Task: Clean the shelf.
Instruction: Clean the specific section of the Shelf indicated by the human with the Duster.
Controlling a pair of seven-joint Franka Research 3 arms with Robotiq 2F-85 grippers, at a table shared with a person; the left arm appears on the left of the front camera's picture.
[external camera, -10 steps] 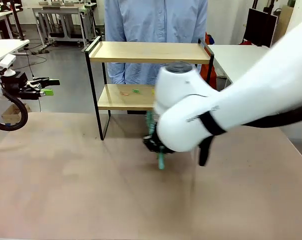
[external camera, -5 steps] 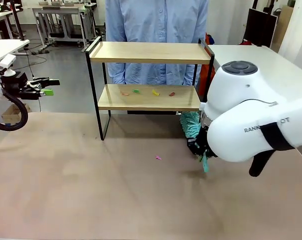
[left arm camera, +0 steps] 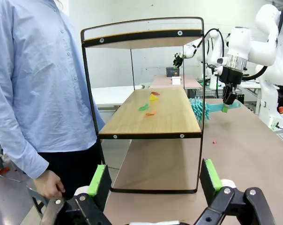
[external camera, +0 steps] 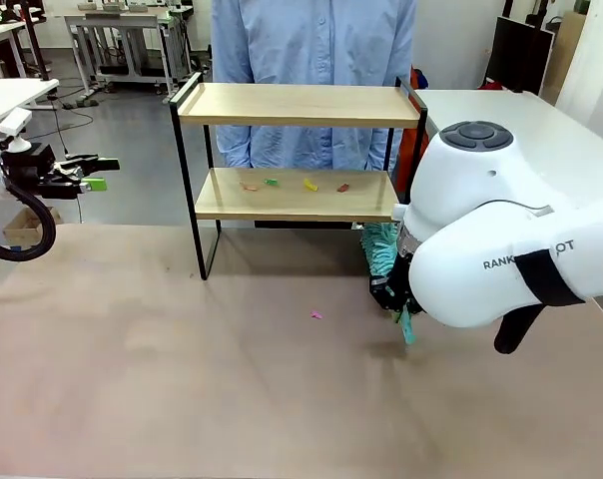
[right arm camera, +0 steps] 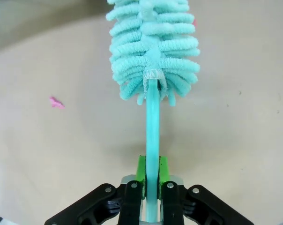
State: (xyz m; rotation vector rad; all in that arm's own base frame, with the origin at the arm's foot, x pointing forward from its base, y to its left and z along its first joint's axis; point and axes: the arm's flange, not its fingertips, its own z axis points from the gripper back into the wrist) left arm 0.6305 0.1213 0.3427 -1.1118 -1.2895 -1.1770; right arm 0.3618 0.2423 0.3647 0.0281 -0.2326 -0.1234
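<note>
Brown tabletop (external camera: pixel 182 389) fills the near part of the room, and a person (external camera: pixel 311 50) in a blue shirt stands at the far side, waiting.

The big white right arm (external camera: pixel 501 239) sits at the right. One second ago it was in the middle, in front of the shelf. Now it has swung to the right, so the whole shelf can be seen.

The shelf (external camera: pixel 297 105) stands at the far middle of the tabletop. Its top board looks bare. Its lower board (external camera: pixel 232 205) has four little paper bits (external camera: pixel 306 185) on it, so I think the cleaning is not done yet.

The fluffy teal duster (right arm camera: pixel 153 42) hangs low over the tabletop, just beside the shelf's right leg. The right fingers (right arm camera: pixel 141 168) are pressed together on its thin handle, pinching it tight so it cannot slip while it sweeps.

The left fingers (left arm camera: pixel 98 180) are spread wide with nothing between them. They wait far to the left, out of the way, and have not moved.

One pink bit (external camera: pixel 316 314) lies on the tabletop. I think it was swept off the shelf.
</note>
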